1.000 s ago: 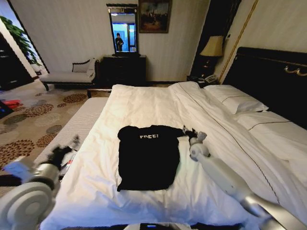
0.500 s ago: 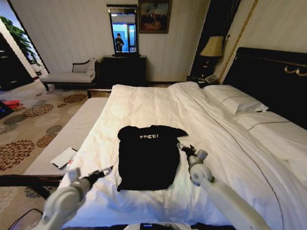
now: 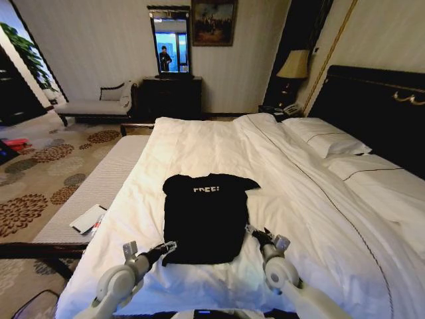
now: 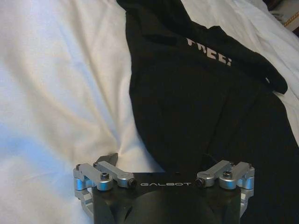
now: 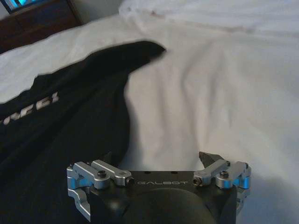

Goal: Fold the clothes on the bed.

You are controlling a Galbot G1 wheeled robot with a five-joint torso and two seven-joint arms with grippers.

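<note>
The clothes are one black T-shirt (image 3: 206, 216) with white lettering, lying flat in the middle of the bed (image 3: 219, 143). My left gripper (image 3: 166, 247) hovers open at the shirt's near left corner. In the left wrist view, the left gripper (image 4: 159, 161) straddles the shirt's (image 4: 210, 107) edge, with one finger over white sheet. My right gripper (image 3: 255, 232) is open at the shirt's near right hem. In the right wrist view, the right gripper (image 5: 156, 158) spans the edge of the shirt (image 5: 60, 126), and one fingertip (image 5: 208, 157) is over the sheet.
A striped bench (image 3: 99, 179) along the bed's left side carries a white flat device (image 3: 87, 218). Pillows (image 3: 329, 139) and the dark headboard (image 3: 385, 109) lie to the right. A chaise (image 3: 99, 103), a dresser with mirror (image 3: 171, 93) and a lamp (image 3: 295, 65) stand by the far wall.
The left arm swung in from the bench side to the shirt's near left corner. The right gripper drew back along the shirt's right edge from the sleeve to the near hem.
</note>
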